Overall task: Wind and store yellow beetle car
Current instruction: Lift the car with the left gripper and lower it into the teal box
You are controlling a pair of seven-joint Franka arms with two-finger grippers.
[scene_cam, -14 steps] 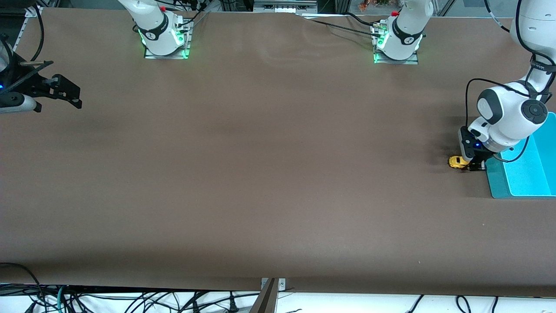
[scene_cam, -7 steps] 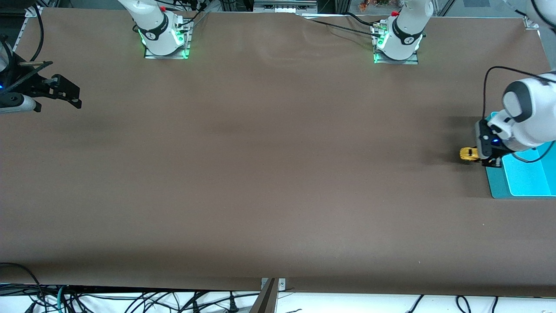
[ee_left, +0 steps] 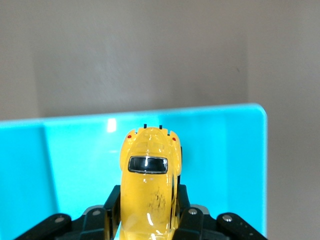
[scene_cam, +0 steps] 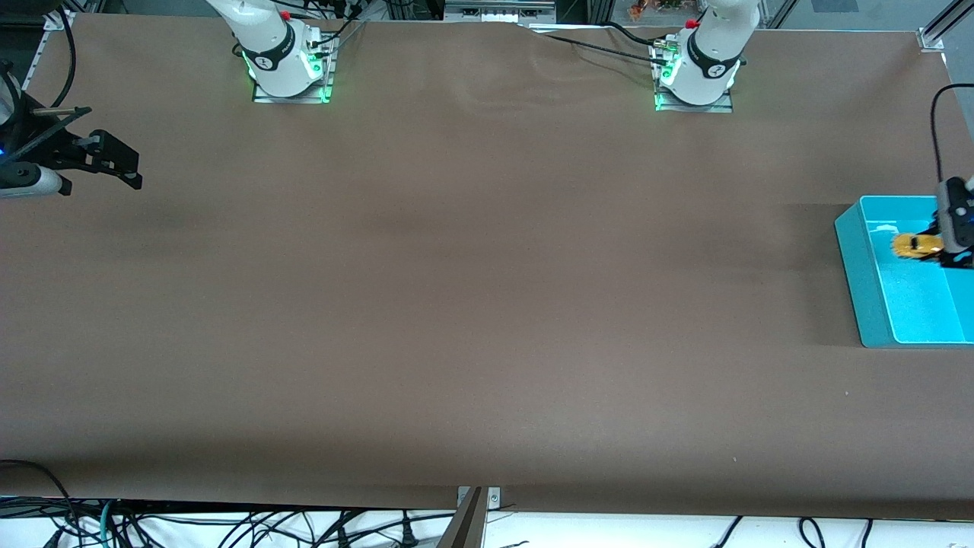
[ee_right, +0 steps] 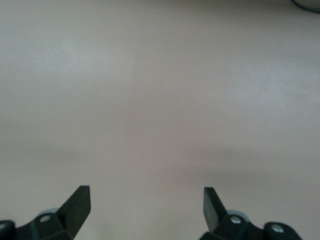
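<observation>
Yellow beetle car (ee_left: pixel 150 187) gripped in left hand (scene_cam: pixel 942 245) over turquoise bin (scene_cam: pixel 860 259); right hand (ee_right: pixel 146 206) waits, wide.

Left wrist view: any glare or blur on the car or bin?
Left wrist view: car sharp, with a glint on its window; a bright spot on the bin wall. Front view: car small at the frame edge, slightly smeared; a dark shadow band beside the bin.
</observation>
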